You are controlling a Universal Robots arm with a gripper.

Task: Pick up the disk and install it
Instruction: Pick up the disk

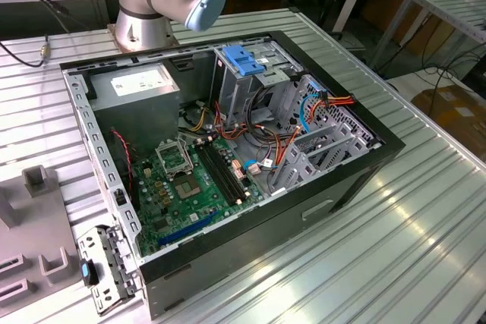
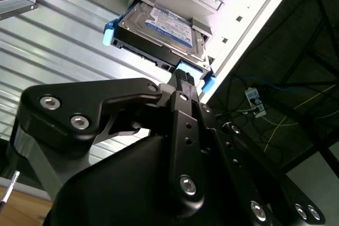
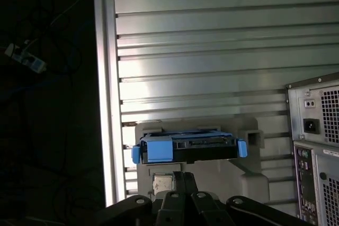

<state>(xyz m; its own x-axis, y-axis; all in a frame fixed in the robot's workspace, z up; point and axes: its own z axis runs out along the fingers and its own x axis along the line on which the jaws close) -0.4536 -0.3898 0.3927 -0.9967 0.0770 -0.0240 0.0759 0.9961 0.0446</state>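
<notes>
Here, disk (image 3: 204,146) is cradled in grey holder (image 3: 249,175) nr edge of ribbed desk (image 3: 212,51), cabled floor (image 3: 53,130) beyond; pincer (image 2: 183,80) is shut.

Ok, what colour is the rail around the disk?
Bright blue: the rail frames the grey disk. It shows best in the second wrist view.

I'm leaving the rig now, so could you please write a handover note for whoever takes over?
Claw: above the blue handle end of the disk; shut.
Disk: lying in the grey holder on the ribbed table, near the computer case.
Done: claw is above the disk.
Left: disk not yet lifted or installed.
</notes>
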